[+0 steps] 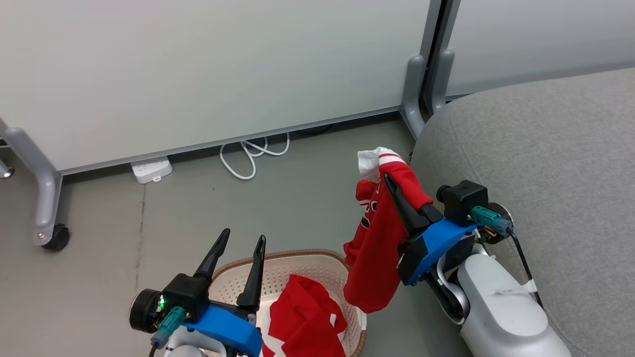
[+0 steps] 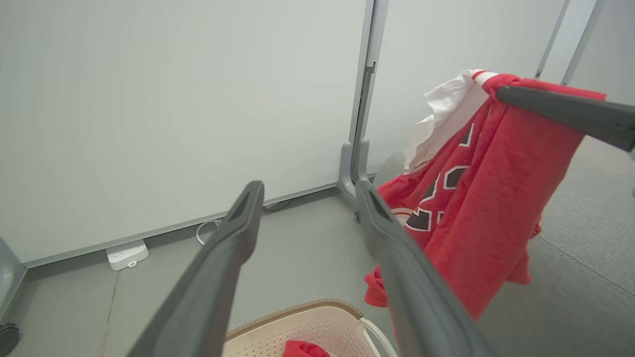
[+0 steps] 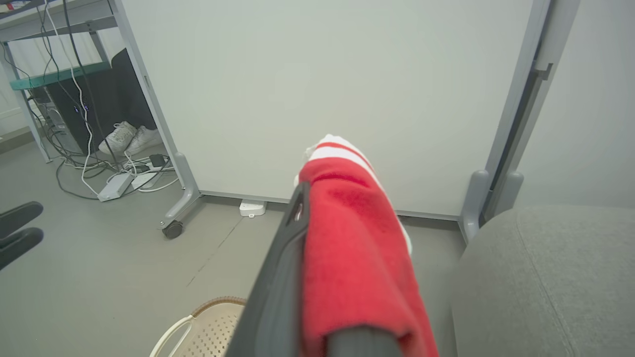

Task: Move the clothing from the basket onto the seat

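Grey floor [image 1: 149, 223], basket [image 1: 297, 255] with red garment [image 1: 302, 312]

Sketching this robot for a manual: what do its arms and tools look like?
The left tool and right tool each have two long dark grey fingers on a black block with a blue bracket. A teal plug with a black cable sits at each wrist; a green light glows by the left one. The right forearm is silver-white.

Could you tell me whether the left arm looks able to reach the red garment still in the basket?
Probably yes. The left tool is open above the basket, and the garment lies uncovered in it. The other garment hangs from the right tool, off to the side.
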Robot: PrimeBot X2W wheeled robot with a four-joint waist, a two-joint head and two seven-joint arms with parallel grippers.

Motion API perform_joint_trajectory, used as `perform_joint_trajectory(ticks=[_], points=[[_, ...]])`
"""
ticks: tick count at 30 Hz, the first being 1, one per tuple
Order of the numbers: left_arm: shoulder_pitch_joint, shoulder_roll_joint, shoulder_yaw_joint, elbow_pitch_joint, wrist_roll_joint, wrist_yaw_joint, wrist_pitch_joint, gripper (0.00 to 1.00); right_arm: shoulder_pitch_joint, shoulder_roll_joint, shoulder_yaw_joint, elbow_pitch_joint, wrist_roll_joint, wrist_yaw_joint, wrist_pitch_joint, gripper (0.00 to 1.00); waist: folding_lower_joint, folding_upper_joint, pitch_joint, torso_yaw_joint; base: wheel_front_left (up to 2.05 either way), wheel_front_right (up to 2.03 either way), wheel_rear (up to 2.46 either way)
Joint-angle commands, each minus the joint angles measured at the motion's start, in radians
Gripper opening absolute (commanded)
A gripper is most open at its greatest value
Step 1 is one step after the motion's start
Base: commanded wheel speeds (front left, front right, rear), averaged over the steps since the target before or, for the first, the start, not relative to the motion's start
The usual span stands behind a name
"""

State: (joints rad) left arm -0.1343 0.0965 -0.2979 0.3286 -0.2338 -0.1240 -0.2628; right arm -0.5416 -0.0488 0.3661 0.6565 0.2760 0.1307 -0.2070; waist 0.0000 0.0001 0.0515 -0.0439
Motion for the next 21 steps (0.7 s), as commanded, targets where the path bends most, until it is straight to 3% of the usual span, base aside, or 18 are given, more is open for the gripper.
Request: perform_joint_trajectory(ticks=[1,21], points=[[0.006,-0.001,0.01,0.003,0.006,-0.005,-0.003,1.0,0.011,-0.003,0.002,-0.005,0.006,0.0,-0.004,0.0,0.0,-0.0001,0.004,-0.013,0.0,0.0,0.0],[-0.049,0.01,-0.015,0.004,0.013,-0.007,-0.003,1.0,-0.012,-0.002,0.021,-0.001,0.036,0.0,-0.025,0.0,0.0,-0.0001,0.065,-0.343,0.0,0.0,0.0]])
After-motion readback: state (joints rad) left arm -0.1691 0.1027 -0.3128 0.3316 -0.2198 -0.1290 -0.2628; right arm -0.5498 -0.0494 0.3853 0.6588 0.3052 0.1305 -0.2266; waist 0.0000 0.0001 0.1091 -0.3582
